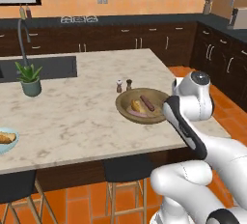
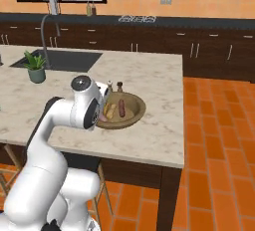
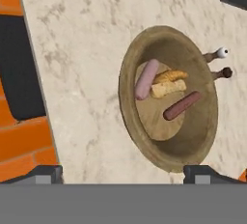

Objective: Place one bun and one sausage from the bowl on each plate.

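The brown wooden bowl (image 3: 126, 92) lies on the marble island top, also seen in the left base view (image 1: 121, 103) and the right base view (image 2: 140, 108). Inside it are a pale pink sausage (image 3: 146, 78), a darker sausage (image 3: 182, 105) and, between them, a golden bun (image 3: 170, 76) with a paler bun (image 3: 168, 88) against it. My gripper (image 3: 124, 174) hangs open above the bowl's near rim, with nothing between its fingers. A pale blue plate (image 1: 15, 140) at the island's far left edge carries a bun (image 1: 4, 137).
Salt and pepper shakers (image 1: 124, 85) stand just behind the bowl. A potted plant (image 1: 30, 80) and a sink (image 1: 43, 67) with a faucet are at the back left. Stools (image 1: 123, 172) stand under the island's near edge. My own arm (image 2: 74, 113) hides the bowl's left side in the right base view.
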Controlling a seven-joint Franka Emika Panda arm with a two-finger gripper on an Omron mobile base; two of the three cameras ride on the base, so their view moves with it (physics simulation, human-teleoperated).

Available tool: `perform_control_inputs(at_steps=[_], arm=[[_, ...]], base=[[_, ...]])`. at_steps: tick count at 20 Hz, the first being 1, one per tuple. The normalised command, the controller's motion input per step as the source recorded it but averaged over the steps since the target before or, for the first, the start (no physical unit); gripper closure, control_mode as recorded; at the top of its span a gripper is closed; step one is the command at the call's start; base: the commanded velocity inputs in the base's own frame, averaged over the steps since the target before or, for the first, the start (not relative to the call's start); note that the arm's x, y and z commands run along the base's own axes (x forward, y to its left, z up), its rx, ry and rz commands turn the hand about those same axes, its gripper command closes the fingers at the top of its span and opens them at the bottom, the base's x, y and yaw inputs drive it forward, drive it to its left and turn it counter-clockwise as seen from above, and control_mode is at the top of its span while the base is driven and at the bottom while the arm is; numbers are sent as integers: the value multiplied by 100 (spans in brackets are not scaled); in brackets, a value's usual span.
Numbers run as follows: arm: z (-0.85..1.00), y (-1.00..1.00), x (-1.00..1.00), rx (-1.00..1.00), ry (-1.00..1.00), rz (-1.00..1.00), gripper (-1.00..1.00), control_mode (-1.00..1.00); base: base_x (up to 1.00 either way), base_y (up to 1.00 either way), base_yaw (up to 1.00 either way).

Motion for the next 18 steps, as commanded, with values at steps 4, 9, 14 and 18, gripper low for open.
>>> perform_control_inputs(at_steps=[4, 9, 14, 18], arm=[[28, 41, 54, 0, -1, -75, -100, -100], [30, 5, 24, 32, -16, -77, -100, -100], [-10, -56, 39, 75, 0, -52, -100, -100], [-43, -11, 78, 47, -1, -15, -100, -100]], base=[[0, 0, 0], [0, 0, 0], [0, 0, 0], [0, 0, 0]])
